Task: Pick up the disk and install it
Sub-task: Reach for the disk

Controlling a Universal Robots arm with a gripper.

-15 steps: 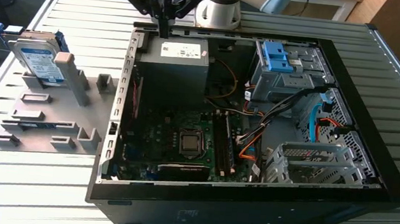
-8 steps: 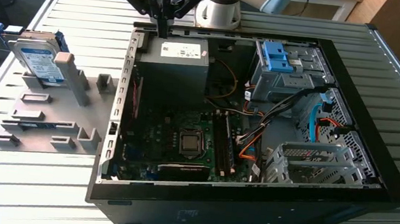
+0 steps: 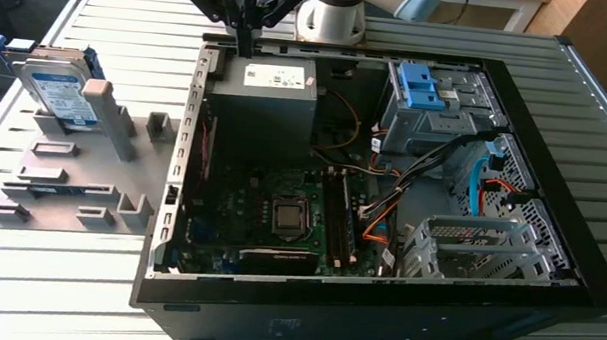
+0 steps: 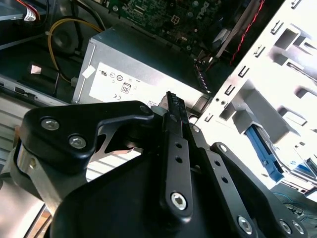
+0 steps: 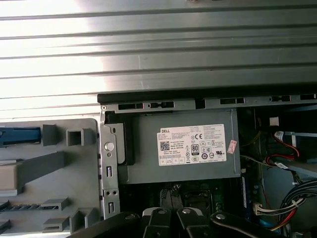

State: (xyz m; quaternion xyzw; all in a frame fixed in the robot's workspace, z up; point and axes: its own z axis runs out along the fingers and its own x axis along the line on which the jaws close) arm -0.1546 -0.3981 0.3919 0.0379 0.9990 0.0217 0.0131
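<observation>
The disk (image 3: 54, 92) is a silver drive with a blue-and-white label in a blue carrier. It leans upright on the grey fixture (image 3: 69, 172) at the exterior view's left. The first wrist view catches the carrier's blue edge (image 5: 20, 135). My gripper (image 3: 245, 46) hangs over the back rim of the open computer case (image 3: 379, 311), just above the grey power supply (image 3: 273, 79). It sits well to the right of the disk in the exterior view. Its black fingers (image 4: 174, 116) are pressed together with nothing between them. In the first wrist view the gripper (image 5: 171, 214) points down beside the power supply (image 5: 183, 148).
Inside the case are a motherboard (image 3: 277, 209), loose cables (image 3: 390, 203), a blue-topped drive cage (image 3: 423, 85) and a bare metal cage (image 3: 475, 245). The fixture carries several upright grey posts (image 3: 114, 118). Everything rests on a slatted metal table (image 3: 47, 296).
</observation>
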